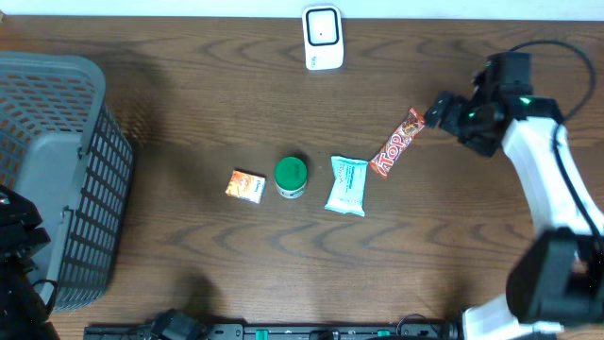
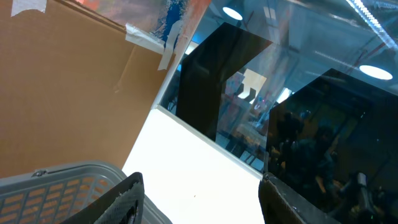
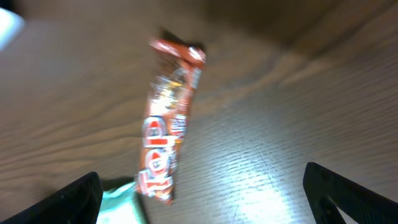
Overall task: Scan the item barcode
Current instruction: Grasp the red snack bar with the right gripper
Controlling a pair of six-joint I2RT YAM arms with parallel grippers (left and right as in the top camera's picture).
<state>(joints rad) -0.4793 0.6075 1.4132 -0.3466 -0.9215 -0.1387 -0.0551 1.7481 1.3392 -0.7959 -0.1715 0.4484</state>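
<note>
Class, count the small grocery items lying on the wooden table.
4, in a row: orange box, green-lidded jar, pale blue packet, red candy bar at right. The basket may hide more.

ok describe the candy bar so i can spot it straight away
On the wooden table, four small items lie in a row. The candy bar is at its right end, slanted. It alone is long, thin and red; its neighbour is a pale blue packet.

Right wrist shot's smeared: red-brown candy bar wrapper [image 3: 166, 127] blurry, white glare on the brown wooden table [image 3: 264, 165] between the dark fingers [image 3: 74, 202]. Overhead's crisp, evenly lit.
</note>
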